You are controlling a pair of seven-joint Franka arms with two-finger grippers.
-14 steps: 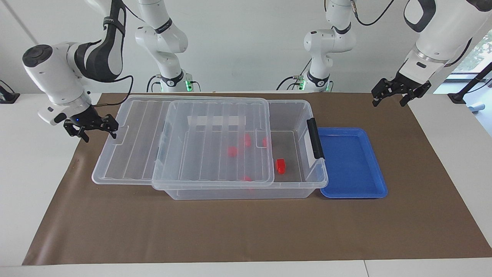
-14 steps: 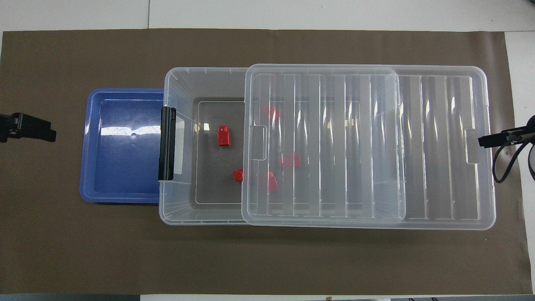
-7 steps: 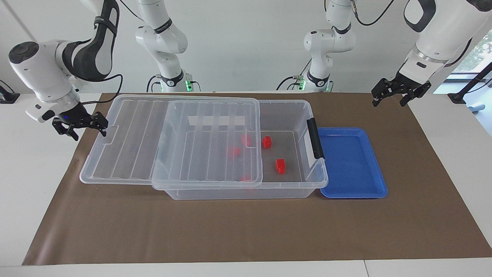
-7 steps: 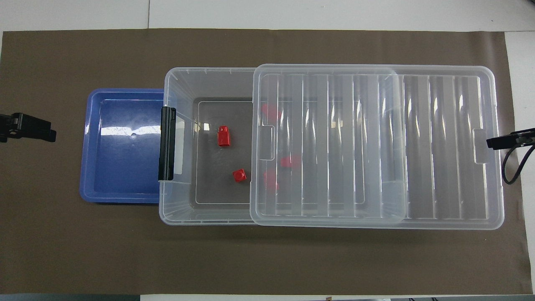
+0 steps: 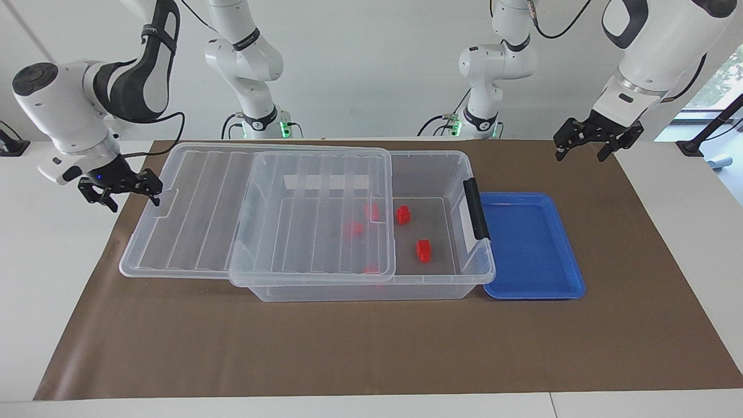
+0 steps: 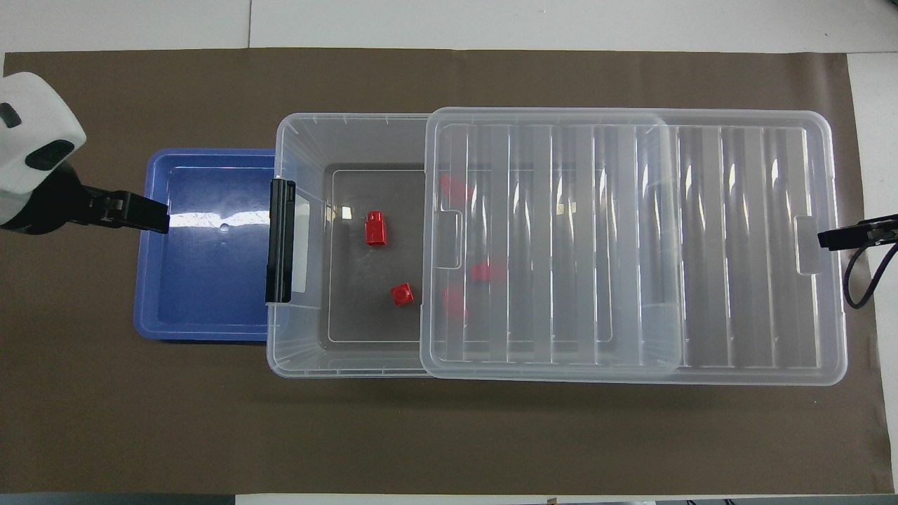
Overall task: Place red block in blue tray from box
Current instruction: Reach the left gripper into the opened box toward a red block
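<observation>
The clear box (image 5: pixel 441 164) lies across the mat, also in the overhead view (image 6: pixel 302 140). Its ribbed lid (image 5: pixel 203 215) (image 6: pixel 701 245) is slid partway off toward the right arm's end. Two red blocks (image 5: pixel 424 250) (image 5: pixel 403 215) lie uncovered in the box, also in the overhead view (image 6: pixel 376 228) (image 6: pixel 402 294). Three more show dimly through the lid. The blue tray (image 5: pixel 531 244) (image 6: pixel 203 280) lies empty against the box's clip-handle end. My right gripper (image 5: pixel 125 194) (image 6: pixel 831 238) is open beside the lid's end tab. My left gripper (image 5: pixel 580 152) (image 6: pixel 151 215) is raised over the tray's outer rim.
A brown mat (image 5: pixel 348 348) covers the table, with bare white tabletop (image 5: pixel 46 278) around it. A black clip handle (image 5: pixel 476 209) stands on the box's end next to the tray. The two arm bases (image 5: pixel 255 116) (image 5: pixel 479 116) stand at the robots' edge.
The right gripper drew the lid toward the right arm's end, uncovering a second red block, then stopped. The left gripper has moved in over the tray's outer rim.
</observation>
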